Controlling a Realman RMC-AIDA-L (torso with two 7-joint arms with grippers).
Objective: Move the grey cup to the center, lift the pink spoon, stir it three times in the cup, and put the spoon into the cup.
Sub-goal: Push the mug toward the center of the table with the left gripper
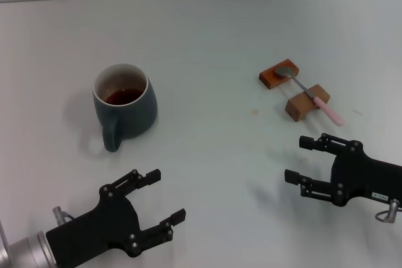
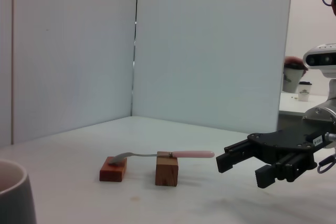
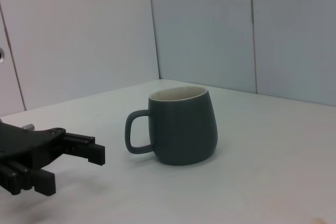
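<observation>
1. Surface: we note a plain white table w/ pale panel walls behind it; the panels meet in a corner.
2. Grey cup: stands upright on the table's left half in the head view. Its loop handle points toward the robot. Pale inside, w/ a dark reddish-brown residue or liquid at the bottom. In the right wrist view the cup sits alone, nothing touching it.
3. Pink spoon: lies on the table's right half, bridged across two wooden blocks. Metal bowl rests on the low reddish block; the neck/handle crosses the taller brown block, and the pink end sticks out past it toward the robot's right. Left wrist view confirms: spoon lies approx. level, low block and tall block well apart from each other.
4. Left gripper: low over the table near the robot, nearer than the cup and apart from it. Fingers spread, nothing between them. Also seen in the right wrist view, beside the cup's handle side, not touching.
5. Right gripper: near the robot on the right, just short of the tall block, not in contact w/ spoon or blocks. Fingers parted, holding nothing. Left wrist view shows it hanging just beyond the pink handle tip, gap visible.
6. Bkgd, left wrist view: a far table w/ paper cups past the panel edge.
</observation>
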